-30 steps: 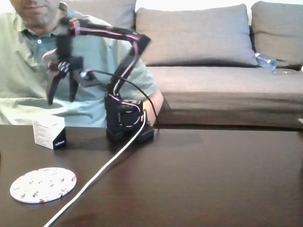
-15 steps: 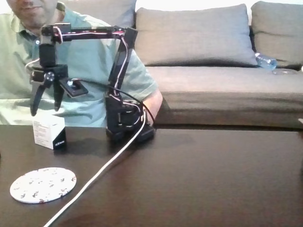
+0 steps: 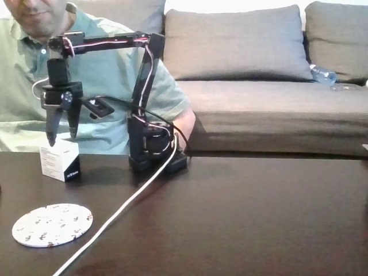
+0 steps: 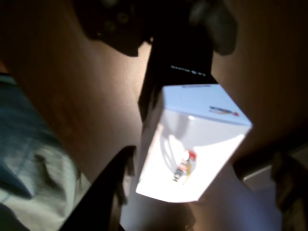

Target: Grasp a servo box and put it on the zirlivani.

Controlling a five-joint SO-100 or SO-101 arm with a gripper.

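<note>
Servo box (image 3: pixel 59 160) sits upright on the dark worktop (image 3: pixel 259 213), and we take it as our landmark: the zirlivani (image 3: pixel 52 224) lies flat on the worktop nearer the camera than the box and well apart from it, the arm's base (image 3: pixel 152 150) stands to the right of the box in the fixed view, and a white cable (image 3: pixel 123 207) runs from that base past the right of the disc. Our gripper (image 3: pixel 61 138) hangs directly over the box with its fingers (image 3: pixel 52 129) pointing down, spread open and holding nothing, the tips level with the box's top edge or just above it. In the wrist view the servo box (image 4: pixel 192 144) fills the middle, white faces lit and the black panel toward the top, with one dark finger (image 4: pixel 103 192) low at the left beside it. We judge the step in hand to be the descent for the grasp. To do it well we lower straight down so the fingers straddle two opposite faces, keep the box centred between them so neither tip lands on the lid and tips it, go deep enough to hold it below the top edge, and only then close. A person in a green shirt (image 3: pixel 23 69) sits behind the box.
</note>
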